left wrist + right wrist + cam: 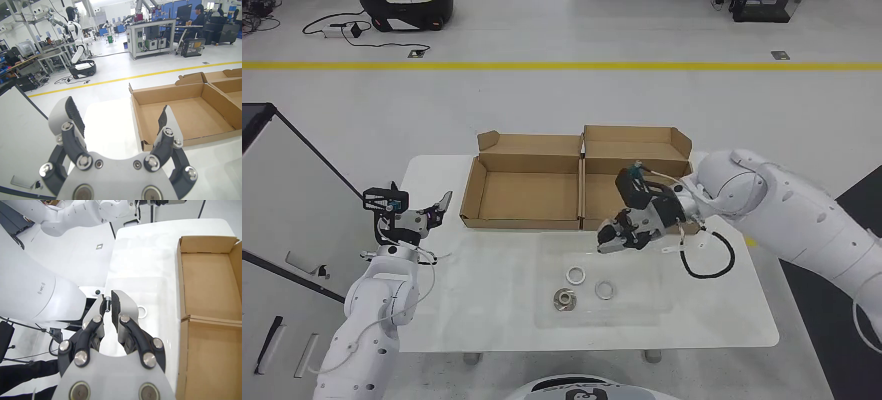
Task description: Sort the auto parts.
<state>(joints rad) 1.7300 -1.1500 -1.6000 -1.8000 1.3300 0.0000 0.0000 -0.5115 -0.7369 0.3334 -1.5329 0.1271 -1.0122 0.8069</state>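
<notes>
- Gripper on the right arm [108,303]: clenched on a small silver threaded bolt [107,305], which is pinched between the ribbed black pads [115,306] close to their tips.
- Bolt axis: lies along the fingers, head out at the tips, threaded shank pointing back toward the palm. The hold looks shallow and is judged liable to slip under a sharp tilt.
- Position: from above, the right gripper [610,238] hangs just in front of two open brown cardboard boxes, near where they meet and slightly toward the right-hand box [637,165].
- Governing relation: both boxes lie just beyond the gripper, on the side away from the robot. The left-hand box [527,195] stands wall to wall with its neighbour. Their visible floors are bare. Which box takes bolts cannot be told.
- Judgement: the carry-and-drop step is in hand. The next move calls for a short advance over the front wall, then release.
- Unsorted parts: a flat silver ring [574,274], a second flat silver ring [605,290] and a thicker flanged silver piece [563,298] lie apart from one another in a shallow clear tray [647,318], on the robot's side of the gripper.
- Left gripper [432,210]: released, jaws wide and holding nothing, near the left-hand box's outer front corner and well apart from the bolt.
- White table [722,300]: bears the boxes and the tray.
</notes>
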